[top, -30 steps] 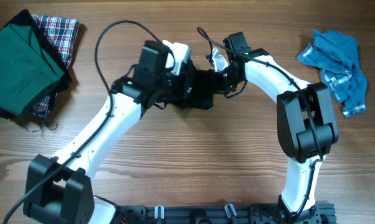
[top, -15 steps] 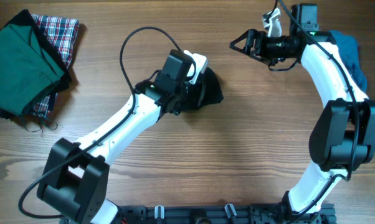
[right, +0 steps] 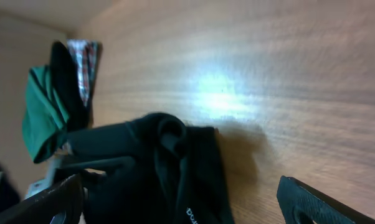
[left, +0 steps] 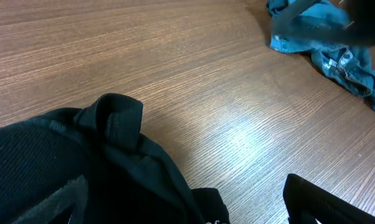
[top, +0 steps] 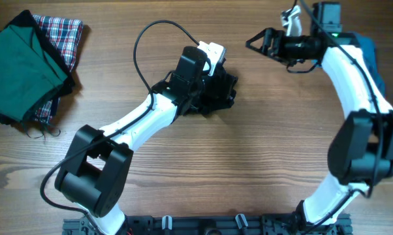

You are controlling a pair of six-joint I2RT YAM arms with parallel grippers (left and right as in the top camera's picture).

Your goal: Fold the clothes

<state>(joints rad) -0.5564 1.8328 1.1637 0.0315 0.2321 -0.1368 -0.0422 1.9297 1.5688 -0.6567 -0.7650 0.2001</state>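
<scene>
Both grippers wide apart, black shirt bunched mid-table
Your left gripper [left: 187, 208] stands spread wide just over the crumpled black shirt [top: 221, 96], pinching no cloth; your right gripper [top: 254, 44] hangs wide open and empty above the table [top: 249, 163], near the blue garment [left: 324, 43] at far right

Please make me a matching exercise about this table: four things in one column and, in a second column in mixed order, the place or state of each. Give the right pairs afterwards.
Column one
1. black garment
2. blue garment
3. green garment
4. right pincer

Column two
A. far right side of the table
B. open, holding nothing
C. far left, lying on a checked cloth
D. crumpled in the middle of the table

Pairs: 1-D, 2-A, 3-C, 4-B
</scene>
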